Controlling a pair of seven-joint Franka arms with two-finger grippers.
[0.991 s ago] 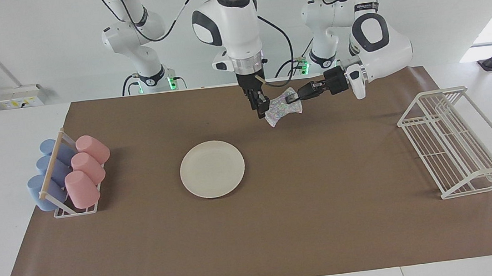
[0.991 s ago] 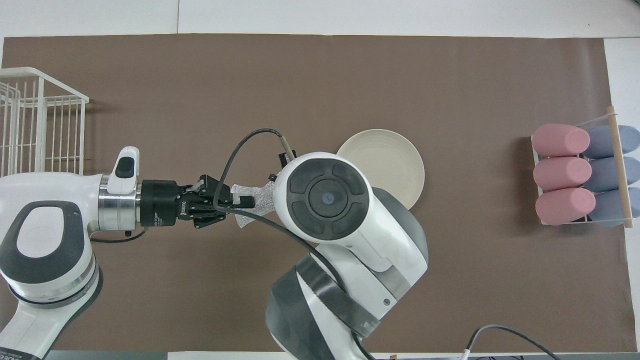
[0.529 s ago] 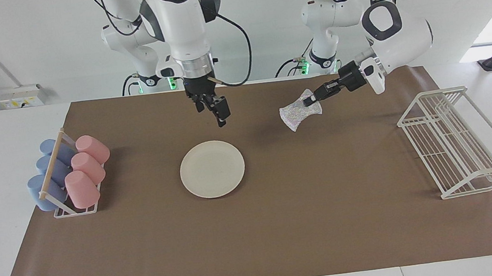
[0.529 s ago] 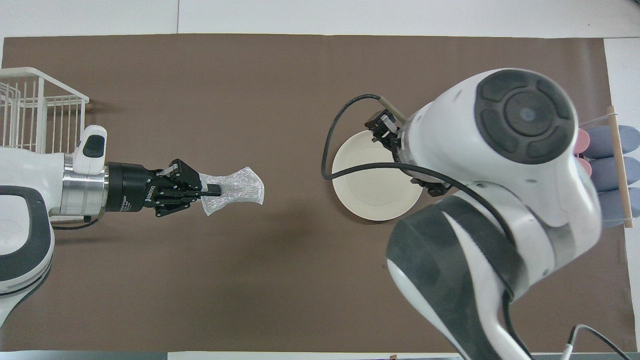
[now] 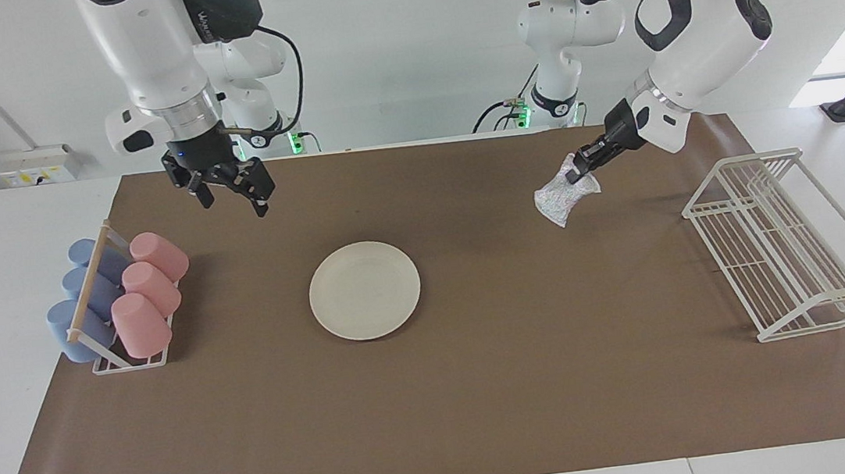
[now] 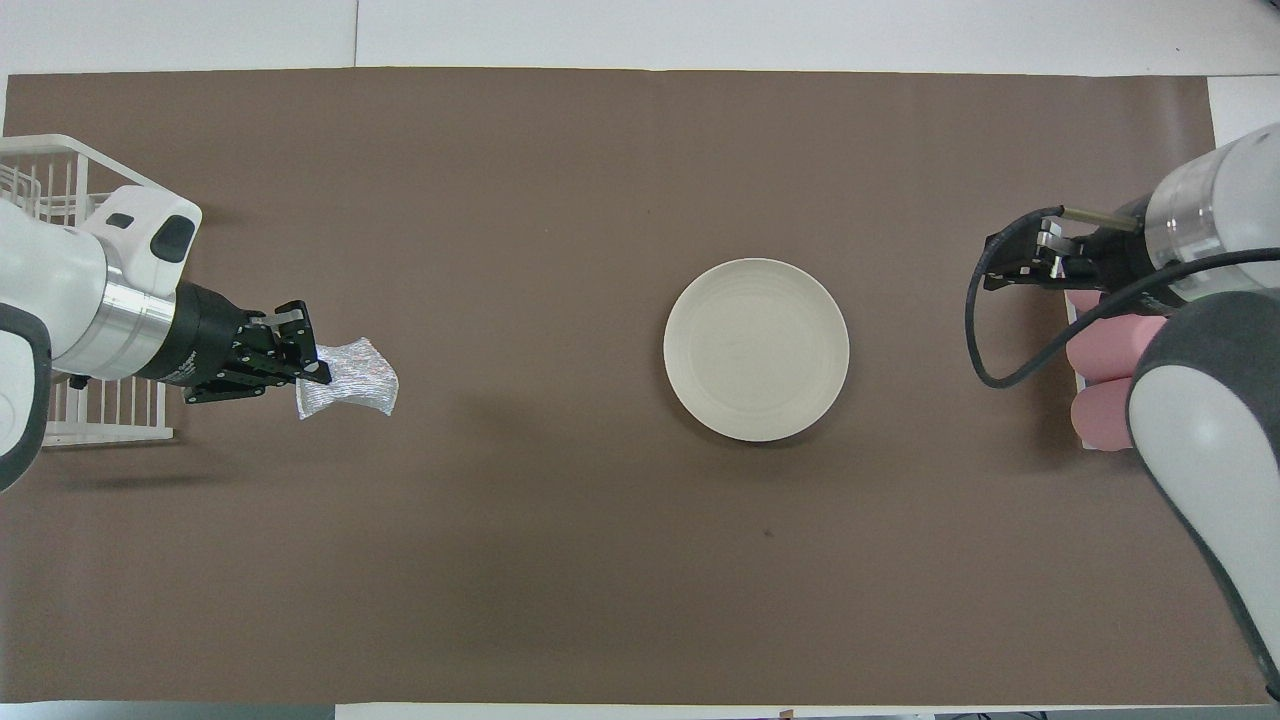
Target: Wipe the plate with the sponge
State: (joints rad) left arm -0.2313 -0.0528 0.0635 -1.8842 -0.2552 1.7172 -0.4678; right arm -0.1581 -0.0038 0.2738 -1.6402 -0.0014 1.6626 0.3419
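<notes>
The cream-white plate [image 5: 364,290] lies flat on the brown mat near the table's middle; it also shows in the overhead view [image 6: 756,349]. My left gripper [image 5: 577,173] is shut on one end of the silvery speckled sponge [image 5: 562,202] and holds it in the air over bare mat, between the plate and the wire rack. The overhead view shows the same grip [image 6: 314,366] and the sponge [image 6: 350,378]. My right gripper [image 5: 230,201] is open and empty, raised over the mat beside the cup rack, as the overhead view [image 6: 996,268] also shows.
A small rack of pink and blue cups [image 5: 118,296] stands at the right arm's end of the table, partly under the right arm in the overhead view [image 6: 1110,350]. A white wire rack [image 5: 785,246] stands at the left arm's end [image 6: 60,180].
A second ago both grippers held the sponge. The right gripper let go and swung away toward the cup rack. The left gripper carried the sponge toward the wire rack's end.
</notes>
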